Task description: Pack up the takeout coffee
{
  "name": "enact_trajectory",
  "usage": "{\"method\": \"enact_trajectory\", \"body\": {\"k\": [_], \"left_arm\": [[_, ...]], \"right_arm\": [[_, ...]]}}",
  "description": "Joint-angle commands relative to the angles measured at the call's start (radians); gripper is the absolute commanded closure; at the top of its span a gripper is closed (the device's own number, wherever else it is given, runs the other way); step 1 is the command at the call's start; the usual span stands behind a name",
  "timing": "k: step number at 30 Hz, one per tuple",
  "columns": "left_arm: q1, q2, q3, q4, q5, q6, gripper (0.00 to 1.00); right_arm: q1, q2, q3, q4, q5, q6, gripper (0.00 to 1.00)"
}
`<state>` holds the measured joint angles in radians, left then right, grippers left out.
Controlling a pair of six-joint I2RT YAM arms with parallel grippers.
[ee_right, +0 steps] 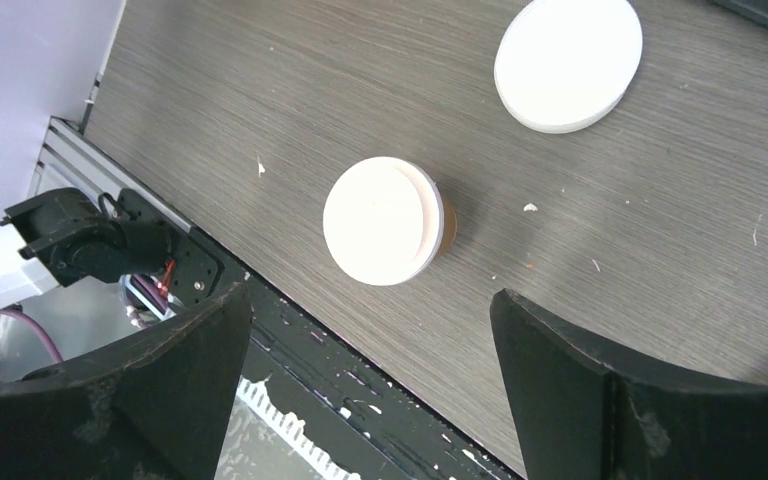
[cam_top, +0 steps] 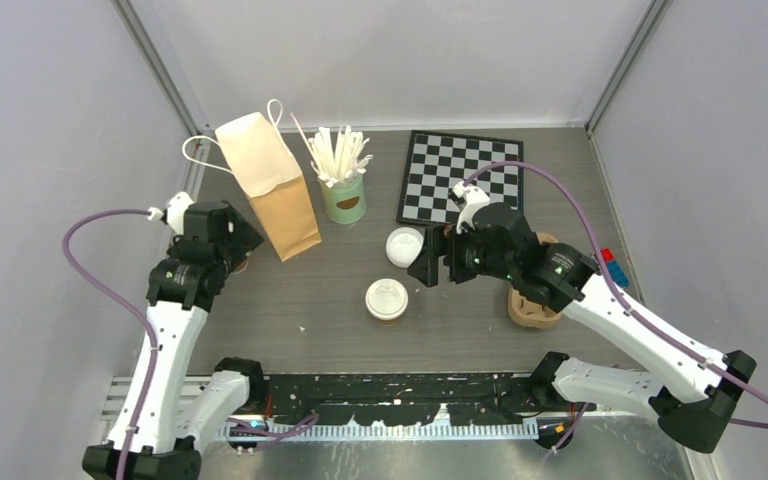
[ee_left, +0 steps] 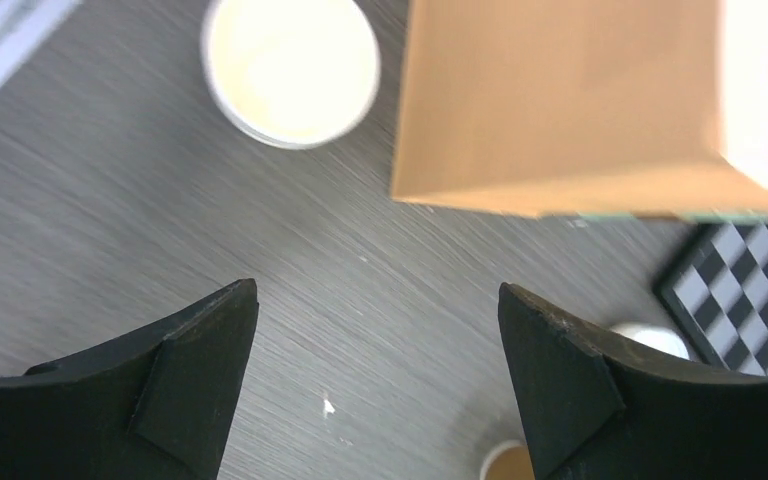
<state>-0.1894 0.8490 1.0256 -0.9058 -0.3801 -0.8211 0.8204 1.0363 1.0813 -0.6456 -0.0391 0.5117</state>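
One takeout coffee cup stands mid-table with its white lid on, also seen in the right wrist view. A loose white lid lies just behind it, and the same lid shows at the top of the right wrist view. My right gripper hovers open beside both, holding nothing. A second cup, lidless with a cream inside, stands left of the paper bag. My left gripper is open over bare table near it, and in the top view it hides most of that cup.
A tan paper bag stands upright at the back left. A mint-green can of white sticks is beside it. A chessboard lies at the back right. A brown pulp cup tray sits under my right arm.
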Motion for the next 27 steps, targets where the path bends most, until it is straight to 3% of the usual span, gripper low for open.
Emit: {"method": "enact_trajectory", "body": {"k": [1, 3, 8, 11, 21, 27], "left_arm": [[0.159, -0.003, 0.015, 0.001, -0.01, 0.051, 0.12], [0.259, 0.027, 0.006, 0.025, 0.053, 0.068, 0.14], [0.551, 0.141, -0.028, 0.113, 0.398, 0.097, 0.38], [0.666, 0.2, -0.045, 0.168, 0.519, 0.098, 0.46], [0.72, 0.27, -0.156, 0.36, 0.583, 0.081, 0.58], [0.722, 0.33, -0.108, 0.306, 0.54, 0.089, 0.66]], "right_arm": [[-0.004, -0.061, -0.005, 0.016, 0.027, 0.003, 0.07], [-0.004, -0.083, -0.008, 0.014, 0.016, 0.0, 0.08], [-0.004, -0.136, -0.028, 0.041, -0.025, 0.001, 0.11], [-0.004, -0.156, -0.041, 0.056, -0.021, -0.001, 0.11], [-0.004, -0.144, -0.05, 0.091, -0.039, -0.01, 0.12], [-0.004, -0.143, -0.052, 0.092, -0.029, -0.031, 0.12]]}}
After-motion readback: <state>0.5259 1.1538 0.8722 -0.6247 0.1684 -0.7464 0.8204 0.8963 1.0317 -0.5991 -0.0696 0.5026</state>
